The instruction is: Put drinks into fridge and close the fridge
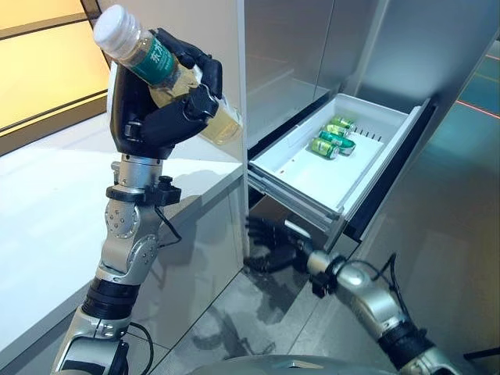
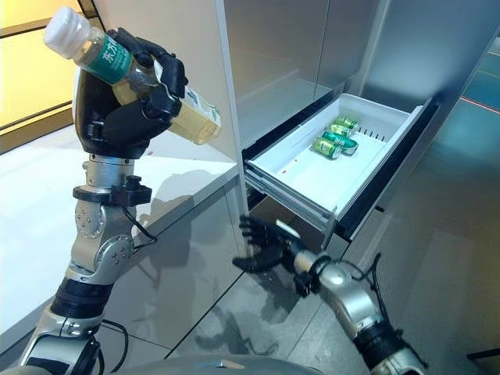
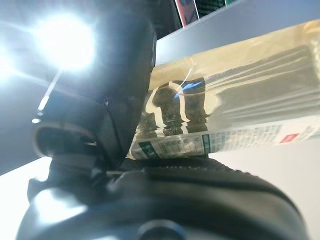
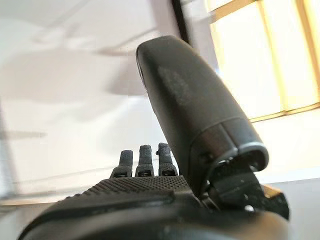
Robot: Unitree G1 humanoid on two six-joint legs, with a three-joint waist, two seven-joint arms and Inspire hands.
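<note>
My left hand (image 1: 160, 117) is raised high at the left and is shut on a clear bottle (image 1: 168, 74) of pale yellow drink with a white cap and a green label, held tilted with the cap up-left. The bottle also shows in the left wrist view (image 3: 240, 100). The white fridge drawer (image 1: 301, 176) stands pulled open to the right of the bottle, with green cans (image 1: 332, 139) lying at its back. My right hand (image 1: 269, 244) hangs low under the drawer's front, fingers spread and empty; it shows in its own wrist view (image 4: 150, 165).
A white counter (image 1: 47, 203) runs along the left beside my left arm. The fridge's steel body (image 1: 289, 55) rises behind the drawer, and its steel door (image 1: 461, 195) stands at the right. The floor below is glossy grey.
</note>
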